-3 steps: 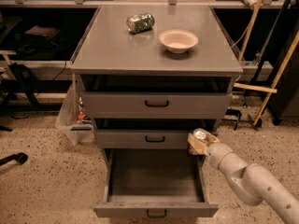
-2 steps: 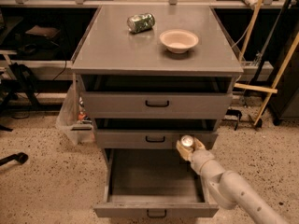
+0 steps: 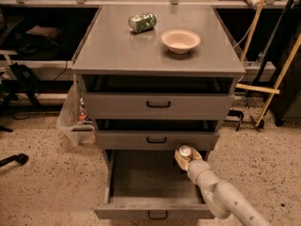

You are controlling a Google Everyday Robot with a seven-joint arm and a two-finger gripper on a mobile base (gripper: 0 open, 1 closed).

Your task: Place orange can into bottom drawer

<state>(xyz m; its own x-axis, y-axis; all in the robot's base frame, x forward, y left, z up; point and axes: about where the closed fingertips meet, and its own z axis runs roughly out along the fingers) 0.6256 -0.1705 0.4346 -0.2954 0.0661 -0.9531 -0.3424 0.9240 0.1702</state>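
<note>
My gripper (image 3: 186, 157) is shut on the orange can (image 3: 185, 152); only the can's silver top and a bit of its side show between the fingers. It holds the can upright over the right rear part of the open bottom drawer (image 3: 155, 208), just below the middle drawer's front. The bottom drawer is pulled out and its grey floor is bare. My pale arm (image 3: 221, 197) reaches in from the lower right, over the drawer's right side.
On the cabinet top (image 3: 113, 51) lie a green-and-silver can (image 3: 142, 22) on its side and a beige bowl (image 3: 180, 40). The top drawer (image 3: 158, 104) and the middle drawer (image 3: 156, 139) are closed. A plastic bin (image 3: 75, 121) stands left, wooden poles (image 3: 277, 79) right.
The gripper with the can moved left from beside the cabinet's right edge to over the open drawer's rear right, and has sunk a little lower.
</note>
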